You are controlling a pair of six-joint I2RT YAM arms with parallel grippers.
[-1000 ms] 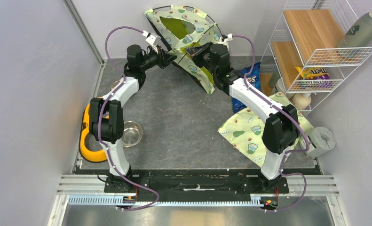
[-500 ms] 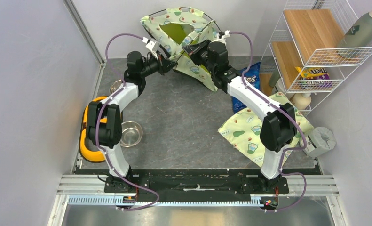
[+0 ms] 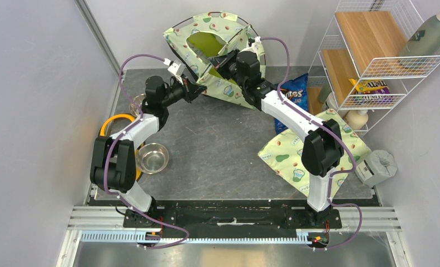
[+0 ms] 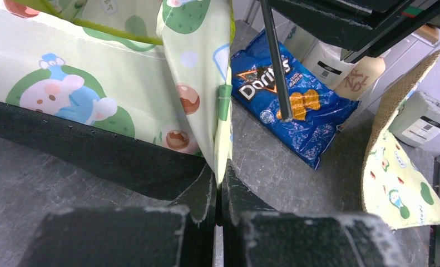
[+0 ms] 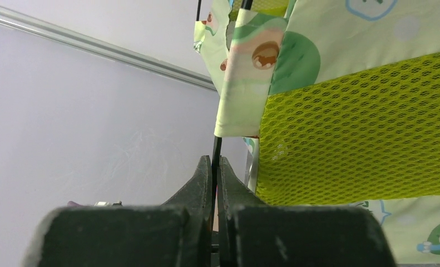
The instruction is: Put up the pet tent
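- Left arm (image 3: 135,127), right arm (image 3: 288,113): white links, black joint housings.
- Purple cables (image 3: 141,55) loop alongside each arm.
- Gripper fingers (image 4: 198,200): black, matte, pale-scuffed edges.

The pale cream-green fabric dome tent (image 3: 224,88) is printed all over with cartoon avocados, green with brown stones, and small white-and-blue figures. Its mesh panel (image 5: 362,128) is bright lime in a honeycomb weave, its thin black poles (image 4: 275,61) stand dark against the fabric, and a black band (image 4: 95,158) edges the base. The flat rectangular pad (image 3: 287,158) wears the same avocado print. The crisp bag (image 3: 292,94) is deep blue with orange, the round steel bowl (image 3: 153,158) shiny silver, the tabletop (image 3: 217,139) mottled dark grey
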